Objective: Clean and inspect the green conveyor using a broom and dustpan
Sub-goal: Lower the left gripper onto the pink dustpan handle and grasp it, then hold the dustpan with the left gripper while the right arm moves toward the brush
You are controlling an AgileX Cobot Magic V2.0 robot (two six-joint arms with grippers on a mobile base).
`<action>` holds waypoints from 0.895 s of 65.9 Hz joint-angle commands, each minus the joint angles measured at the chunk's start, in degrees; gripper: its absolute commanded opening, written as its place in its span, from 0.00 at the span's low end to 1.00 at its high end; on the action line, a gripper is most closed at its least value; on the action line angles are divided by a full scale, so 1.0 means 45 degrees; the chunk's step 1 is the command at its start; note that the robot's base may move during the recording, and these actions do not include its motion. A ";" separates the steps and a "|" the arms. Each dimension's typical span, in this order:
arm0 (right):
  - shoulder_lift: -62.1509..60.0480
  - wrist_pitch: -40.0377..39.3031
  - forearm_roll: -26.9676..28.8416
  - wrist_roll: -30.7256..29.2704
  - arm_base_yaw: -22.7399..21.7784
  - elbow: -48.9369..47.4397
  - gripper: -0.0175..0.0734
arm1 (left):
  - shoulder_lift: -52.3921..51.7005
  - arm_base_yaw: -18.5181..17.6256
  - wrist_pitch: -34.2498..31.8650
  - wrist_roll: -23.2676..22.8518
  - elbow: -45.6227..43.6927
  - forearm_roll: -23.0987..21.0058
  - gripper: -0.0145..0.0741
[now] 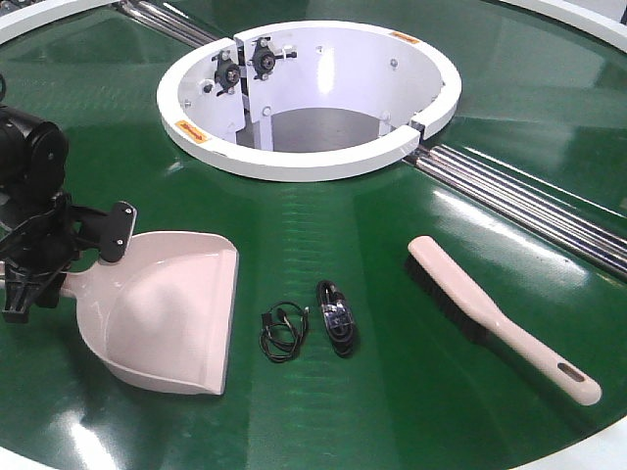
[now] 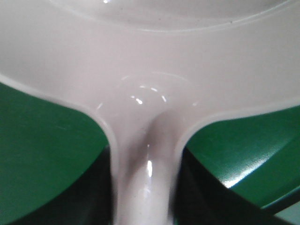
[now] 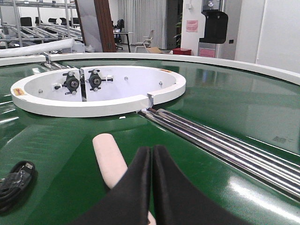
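The pale pink dustpan (image 1: 171, 313) lies on the green conveyor (image 1: 392, 421) at the left, mouth towards the belt's middle. My left gripper (image 1: 61, 262) is shut on its handle (image 2: 145, 178), which runs between the dark jaws in the left wrist view. The broom (image 1: 480, 311) lies free on the belt at the right, bristles down, handle towards the near right edge. My right gripper (image 3: 151, 154) is held level, well away from the broom (image 3: 110, 159), its black fingers (image 3: 136, 187) pressed together with nothing between them. It does not show in the front view.
Two small black cable bundles (image 1: 282, 330) (image 1: 336, 315) lie on the belt between dustpan and broom. The white central ring (image 1: 304, 162) stands behind them. Steel rollers (image 1: 529, 206) run from it to the right. One cable (image 3: 14, 180) shows left of the broom.
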 commanded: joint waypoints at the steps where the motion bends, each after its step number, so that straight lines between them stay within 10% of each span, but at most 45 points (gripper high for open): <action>1: -0.0127 -0.0953 -0.0115 -0.0018 -0.0037 0.0025 0.18 | -0.0629 -0.0133 0.0655 -0.0079 -0.0334 0.0369 0.15; 59: -0.0127 -0.0953 -0.0115 -0.0018 -0.0037 0.0025 0.18 | -0.0641 -0.2087 0.0940 -0.1676 -0.0366 0.1260 0.15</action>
